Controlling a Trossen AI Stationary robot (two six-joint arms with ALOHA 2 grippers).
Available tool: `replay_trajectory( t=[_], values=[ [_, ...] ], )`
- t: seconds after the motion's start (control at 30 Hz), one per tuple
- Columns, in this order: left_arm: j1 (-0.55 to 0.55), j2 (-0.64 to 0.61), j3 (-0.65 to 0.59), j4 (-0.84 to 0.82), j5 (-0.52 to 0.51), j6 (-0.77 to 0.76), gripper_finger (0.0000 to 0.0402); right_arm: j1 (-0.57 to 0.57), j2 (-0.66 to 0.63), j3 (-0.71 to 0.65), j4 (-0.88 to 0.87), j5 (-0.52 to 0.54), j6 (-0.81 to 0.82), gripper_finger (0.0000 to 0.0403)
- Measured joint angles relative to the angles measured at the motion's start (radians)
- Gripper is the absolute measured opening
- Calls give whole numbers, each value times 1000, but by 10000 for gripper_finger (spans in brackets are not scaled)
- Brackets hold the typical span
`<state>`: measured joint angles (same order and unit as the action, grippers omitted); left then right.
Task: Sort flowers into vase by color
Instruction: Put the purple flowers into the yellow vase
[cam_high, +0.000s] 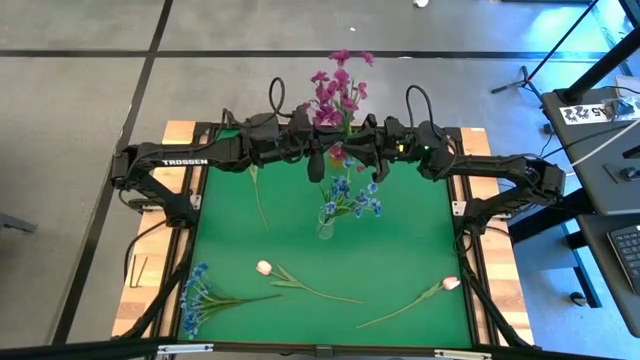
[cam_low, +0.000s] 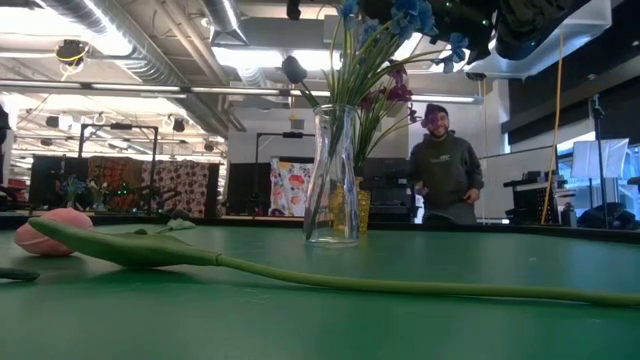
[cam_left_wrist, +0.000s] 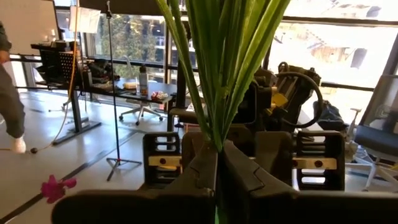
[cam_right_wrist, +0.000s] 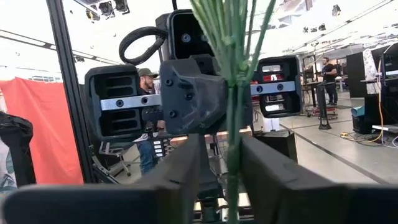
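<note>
Bench (cam_high: 400, 260): we recorded a green top, with both arms reaching in across its far edge.
Left end effector (cam_high: 316, 160): we found it near the middle of the far edge, its fingers (cam_left_wrist: 199, 177) pressed together on the green stems of the magenta-purple spray (cam_high: 338, 92).
Right end effector (cam_high: 362, 160): we saw it just beside the left one, facing it; its fingers (cam_right_wrist: 186, 168) stood slightly apart with the same bundle of stems between them, and we could not tell whether they gripped.
Magenta-purple spray: held over the far edge, blossoms reaching beyond the bench.
Glass vase (cam_high: 326, 224): upright near the bench centre, holding the blue spray (cam_high: 352, 196).
Yellow vase (cam_low: 350, 206): we noted it behind the glass vase in the low view.
Loose stem (cam_high: 259, 195): lay toward the left side, far half.
Blue spray (cam_high: 200, 292): lay at the near left corner.
Tulip (cam_high: 300, 283): lay near the front edge, left of centre.
Tulip (cam_high: 425, 295): lay toward the near right corner.
Person (cam_low: 443, 165): stood beyond the bench.
</note>
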<state>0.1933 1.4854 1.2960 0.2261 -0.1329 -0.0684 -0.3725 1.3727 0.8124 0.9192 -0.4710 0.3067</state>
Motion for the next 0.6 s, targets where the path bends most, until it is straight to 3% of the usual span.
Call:
replay_trajectory(
  t=[0.17, 0.3, 0.6],
  values=[
    [-2, -34, -1, -31, -5, 0, 1, 0, -10, 0, -5, -23, 2, 195],
    [-16, -42, -1, -71, -38, 10, 0, 0, -33, 0, -35, -49, 2, 232],
    [-24, -150, -1, -169, -45, 55, 0, -11, -212, 0, -337, -30, -180, 234]
  ],
)
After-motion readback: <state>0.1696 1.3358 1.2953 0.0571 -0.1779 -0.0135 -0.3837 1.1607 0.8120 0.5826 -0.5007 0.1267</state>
